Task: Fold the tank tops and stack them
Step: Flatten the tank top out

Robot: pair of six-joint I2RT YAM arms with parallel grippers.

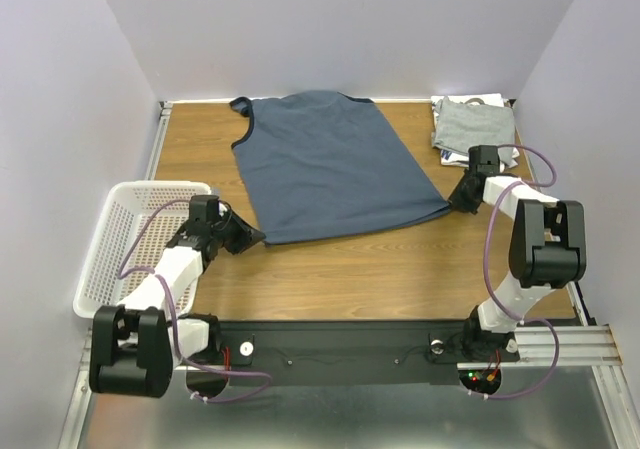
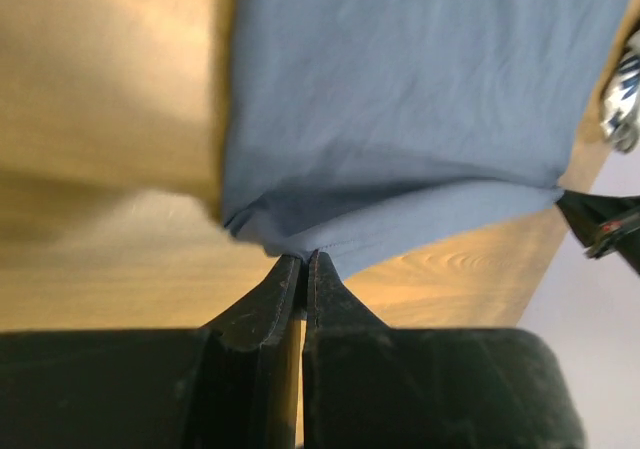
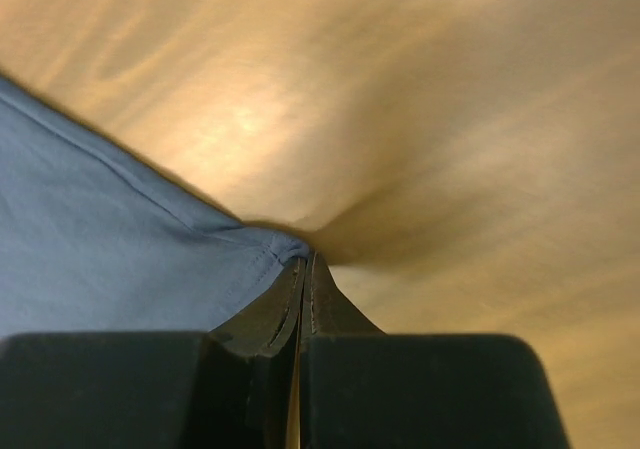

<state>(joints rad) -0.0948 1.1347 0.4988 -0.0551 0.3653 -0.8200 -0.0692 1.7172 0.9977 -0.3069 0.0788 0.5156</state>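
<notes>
Presently, the wooden table [image 1: 400,269] carries the slate-blue tank top [image 1: 325,164], spread flat at its centre with the neck toward the far wall. A white mesh basket [image 1: 120,239] sits at the left edge, apart from the garment. A folded grey tank top [image 1: 475,124] lies in the far right corner. The left gripper [image 2: 303,264] pinches the near left hem corner. The right gripper [image 3: 305,264] pinches the near right hem corner, jaws pressed tight on the cloth.
</notes>
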